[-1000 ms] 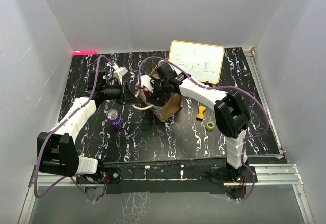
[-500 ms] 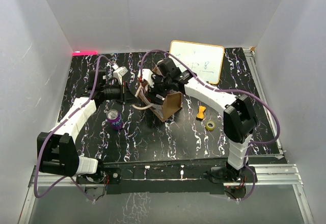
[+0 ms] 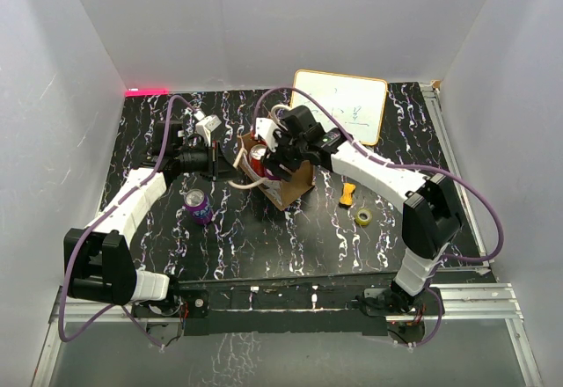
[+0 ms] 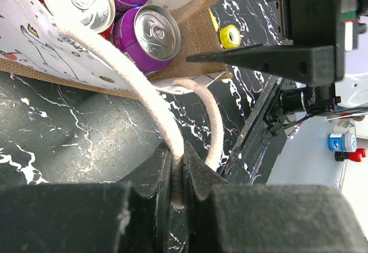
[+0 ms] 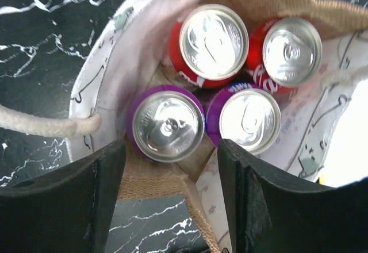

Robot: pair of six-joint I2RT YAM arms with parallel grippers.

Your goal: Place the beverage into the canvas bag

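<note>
The canvas bag stands at mid-table, tan with a whitish patterned side. In the right wrist view the bag holds two red cans and two purple cans, all upright. My right gripper is open and empty, just above the bag's mouth; from the top camera the gripper hangs over the bag. My left gripper is shut on the bag's cream loop handle and holds it out to the left. Another purple can stands on the table, left of the bag.
A whiteboard leans at the back behind the bag. A small orange object and a yellow tape roll lie right of the bag. The black marbled table is walled by white panels.
My right arm has swung its elbow out to the right and the gripper has drawn up from the bag's mouth, leaving a red can inside. The left arm has not moved.
</note>
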